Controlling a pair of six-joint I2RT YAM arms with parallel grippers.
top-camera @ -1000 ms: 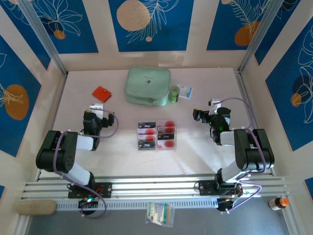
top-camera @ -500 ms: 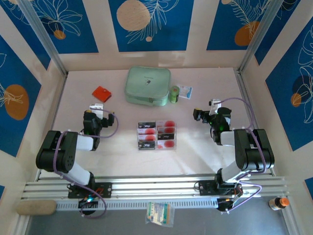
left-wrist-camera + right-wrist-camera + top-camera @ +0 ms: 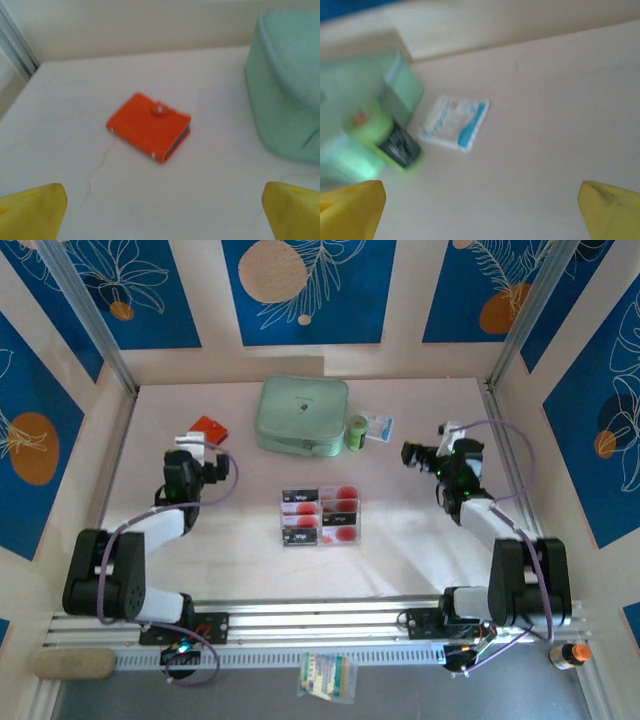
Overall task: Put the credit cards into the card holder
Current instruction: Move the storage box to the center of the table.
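The credit cards [image 3: 320,517], pale with red circles and black bands, lie in rows at the table's middle. The card holder [image 3: 212,424] is a shut orange-red wallet with a snap tab, lying flat at the far left. In the left wrist view the card holder [image 3: 148,126] sits ahead of my left gripper [image 3: 160,215]. That gripper is open, its yellow fingertips [image 3: 31,210] wide apart with bare table between. From above, the left gripper [image 3: 196,445] hovers just short of the wallet. My right gripper [image 3: 414,454] is open and empty at the far right; its fingertips [image 3: 610,210] frame bare table.
A mint-green zip case [image 3: 303,415] stands at the back centre, with a small green bottle [image 3: 356,432] and a white-blue sachet [image 3: 378,426] to its right. The bottle [image 3: 395,142] and sachet [image 3: 454,122] lie ahead-left of the right gripper. Walls enclose the table.
Both arms have stretched away from their bases. The left gripper moved toward the card holder, the right gripper moved farther back toward the sachet. Both stayed open.
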